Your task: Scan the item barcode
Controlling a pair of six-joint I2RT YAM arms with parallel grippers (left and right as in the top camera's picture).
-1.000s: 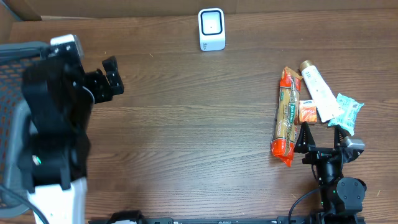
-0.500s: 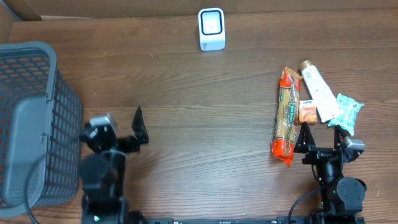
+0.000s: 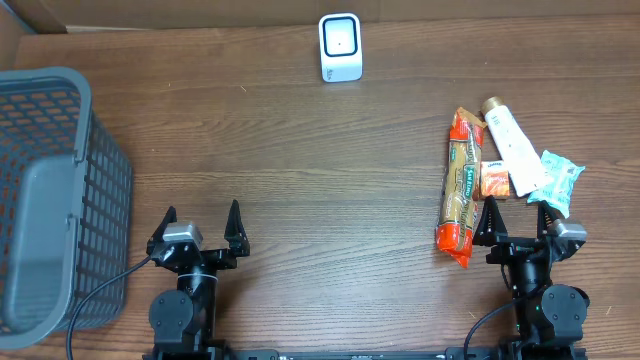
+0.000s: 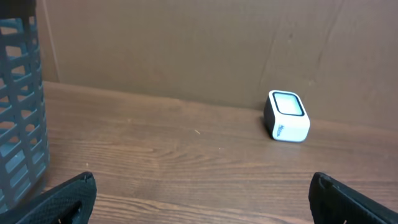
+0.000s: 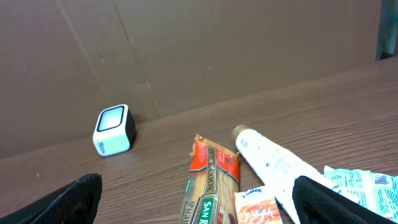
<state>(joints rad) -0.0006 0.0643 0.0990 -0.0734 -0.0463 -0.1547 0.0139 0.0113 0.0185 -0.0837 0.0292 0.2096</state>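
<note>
Letters "SAN" legible on green band of long orange snack packet, right of white scanner. Small orange box, farther right of scanner, carries print too blurred to read. Scanner's own blue mark illegible.

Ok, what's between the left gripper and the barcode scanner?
Nothing: only bare wooden table lies between the left gripper and the barcode scanner, as the overhead view shows.

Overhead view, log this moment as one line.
left pincer open, empty | right pincer open, empty | barcode scanner at far edge | snack packet, tube, small orange box, teal pouch lying right side | grey basket left edge
</note>
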